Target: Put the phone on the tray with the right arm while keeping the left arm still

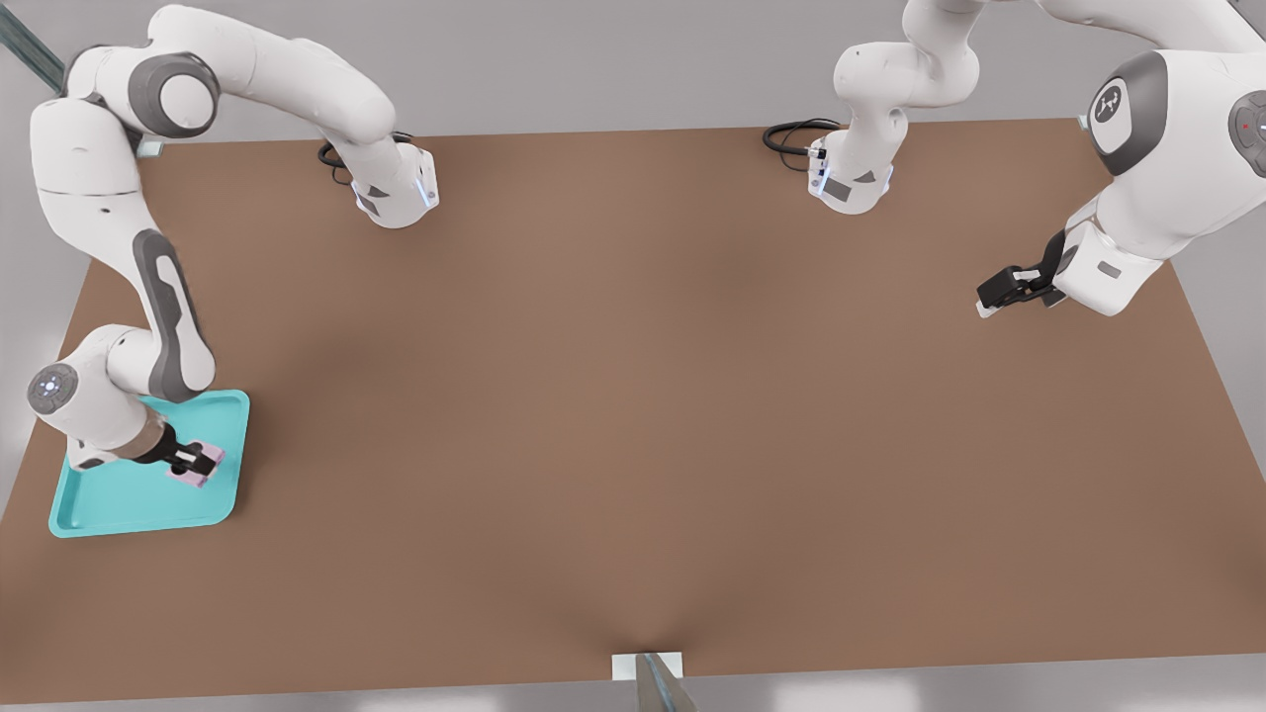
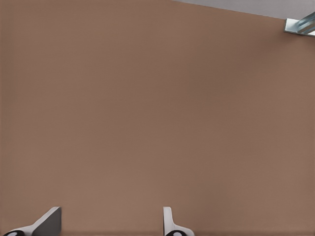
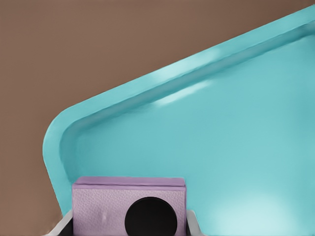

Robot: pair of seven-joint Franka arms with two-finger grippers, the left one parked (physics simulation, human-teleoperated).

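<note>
One tray [image 1: 129, 499] noted on brown table [image 1: 633, 415], at edge on front view's left. One phone [image 1: 194, 467] observed over tray interior, near tray side toward table centre; contact with tray floor not determinable. One gripper [image 1: 196, 463] of right arm [image 1: 163, 326] positioned over same tray area, fingers [image 3: 193, 222] clamped on phone sides. One black lens [image 3: 150, 216] counted on phone in wrist view.

— How many trays and phones?
— One tray [image 1: 119, 509], lower left of the front view; one phone [image 1: 198, 465] on it.
— Grippers?
— Two grippers [image 1: 195, 462], the right one clamped on the phone, the left one open and empty.
</note>
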